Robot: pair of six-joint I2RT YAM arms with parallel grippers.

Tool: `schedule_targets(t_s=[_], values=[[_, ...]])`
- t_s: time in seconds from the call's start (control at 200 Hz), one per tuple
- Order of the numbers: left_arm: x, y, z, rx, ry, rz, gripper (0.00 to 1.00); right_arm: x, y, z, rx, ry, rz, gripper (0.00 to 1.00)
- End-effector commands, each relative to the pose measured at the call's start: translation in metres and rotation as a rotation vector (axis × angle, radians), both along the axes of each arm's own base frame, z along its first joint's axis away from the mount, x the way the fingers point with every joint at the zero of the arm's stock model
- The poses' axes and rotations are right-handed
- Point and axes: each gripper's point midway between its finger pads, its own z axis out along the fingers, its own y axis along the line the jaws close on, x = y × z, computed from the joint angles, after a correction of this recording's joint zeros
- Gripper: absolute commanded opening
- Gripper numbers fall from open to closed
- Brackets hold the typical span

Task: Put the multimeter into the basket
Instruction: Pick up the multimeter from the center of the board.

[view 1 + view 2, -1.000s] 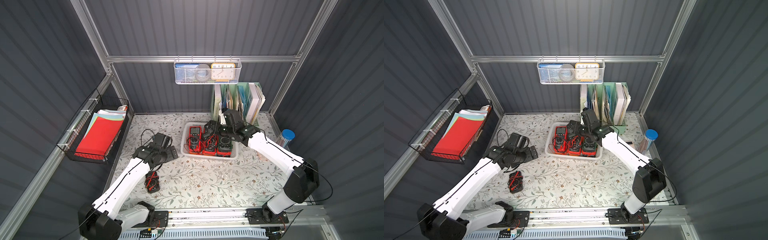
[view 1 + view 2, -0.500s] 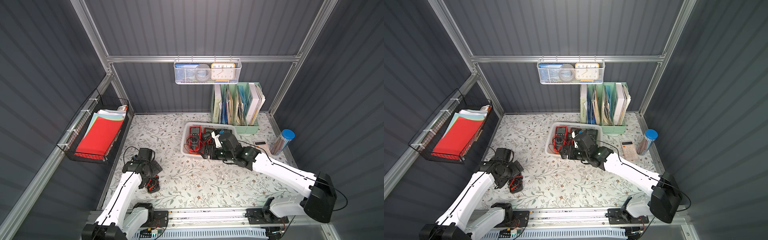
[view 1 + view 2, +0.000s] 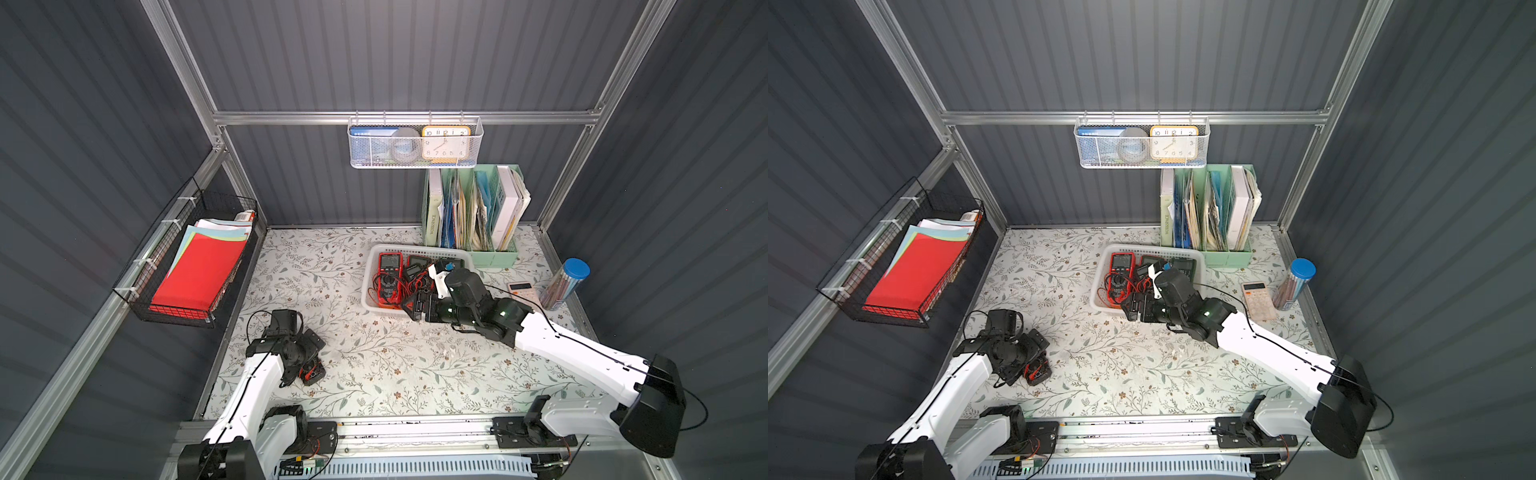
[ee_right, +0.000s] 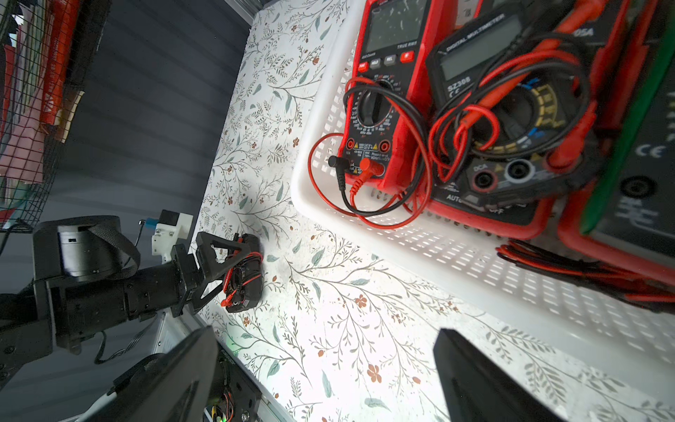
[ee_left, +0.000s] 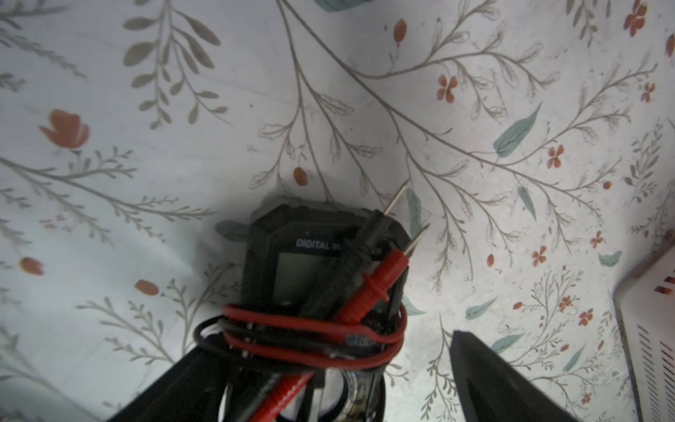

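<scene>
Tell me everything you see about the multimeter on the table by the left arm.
The multimeter is black plastic with a blank grey screen and a label starting DIGITAL. Red and black leads wrap its middle, metal-tipped probes on top. It lies face up on the floral tablecloth, outside the basket, between the open jaws of the left end effector; contact is unclear.

Can barely see multimeter point(image 3: 312, 373) under left hand point(image 3: 308, 353) in both top views, with dial end cropped and blurred in left wrist view. Cannot fully see into right side of basket point(image 3: 368, 291) behind right arm point(image 3: 463, 286) in top views.
</scene>
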Motion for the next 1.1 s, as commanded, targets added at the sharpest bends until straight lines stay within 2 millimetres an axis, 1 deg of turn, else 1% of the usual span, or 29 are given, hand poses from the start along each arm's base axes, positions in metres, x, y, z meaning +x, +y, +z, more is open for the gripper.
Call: schedule_targets(t_s=[0.0, 0.155, 0.27, 0.325, 0.515, 0.83, 1.096], values=[[0.013, -0.015, 0.003, -0.081, -0.071, -0.05, 0.99, -0.002, 0.002, 0.006, -0.002, -0.006, 0.015, 0.99], [0.021, -0.029, 0.007, -0.168, -0.12, -0.055, 0.99, -0.004, 0.003, 0.005, -0.003, 0.002, 0.031, 0.99], [0.026, -0.032, 0.011, -0.175, -0.141, -0.061, 0.99, -0.005, 0.005, 0.003, -0.005, 0.01, 0.038, 0.99], [0.027, -0.032, 0.01, -0.169, -0.128, -0.066, 0.99, -0.005, 0.006, 0.002, -0.005, 0.014, 0.039, 0.99], [0.022, -0.028, -0.001, -0.102, -0.008, -0.104, 0.99, -0.005, 0.007, -0.003, -0.013, 0.025, 0.034, 0.99], [0.012, -0.019, -0.017, 0.095, 0.17, -0.18, 0.99, -0.001, 0.003, -0.008, -0.022, 0.021, 0.001, 0.99], [0.004, -0.016, -0.035, 0.125, 0.231, -0.19, 0.99, 0.003, -0.003, -0.004, -0.025, -0.011, -0.032, 0.99]])
